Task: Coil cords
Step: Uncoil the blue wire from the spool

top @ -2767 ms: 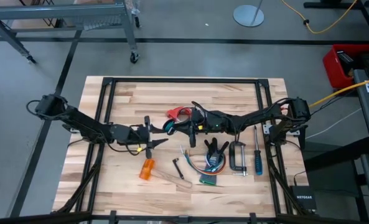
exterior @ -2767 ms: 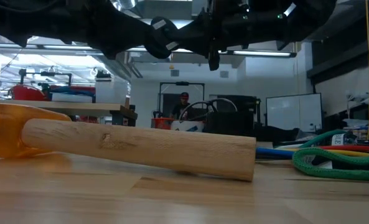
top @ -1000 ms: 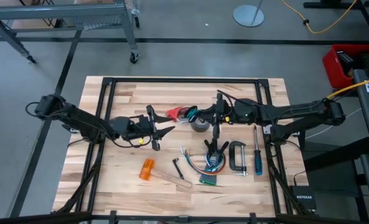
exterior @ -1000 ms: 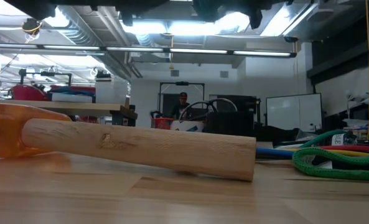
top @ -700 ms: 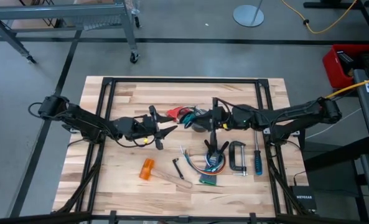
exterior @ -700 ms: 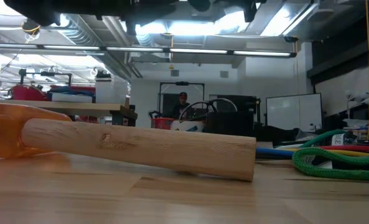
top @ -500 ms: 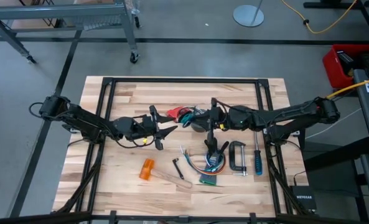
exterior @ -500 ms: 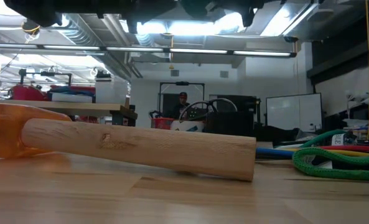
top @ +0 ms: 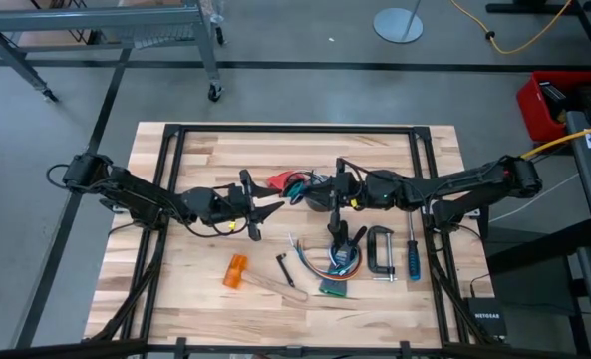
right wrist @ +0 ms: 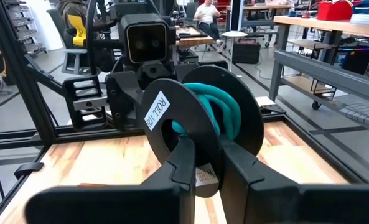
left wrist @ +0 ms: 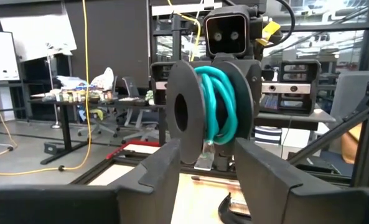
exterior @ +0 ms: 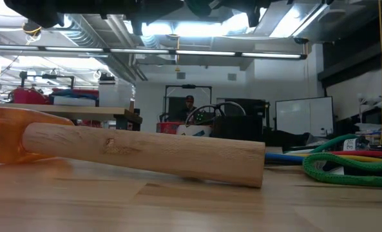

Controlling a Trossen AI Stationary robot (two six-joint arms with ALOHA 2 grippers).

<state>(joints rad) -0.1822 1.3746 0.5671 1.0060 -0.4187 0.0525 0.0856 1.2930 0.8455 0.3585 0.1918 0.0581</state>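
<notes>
The right gripper clamps the rim of a black spool wound with teal cord; the left gripper sits parted just beside it.

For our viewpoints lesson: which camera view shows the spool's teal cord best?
The left wrist view: the teal cord wound on the spool shows between flanges. The right wrist view hides part behind a flange; the high view shows a small patch; the low view none.

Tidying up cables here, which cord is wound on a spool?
The teal cord, wrapped round the black spool in the right tool. The green cord lies loose on the table.
</notes>
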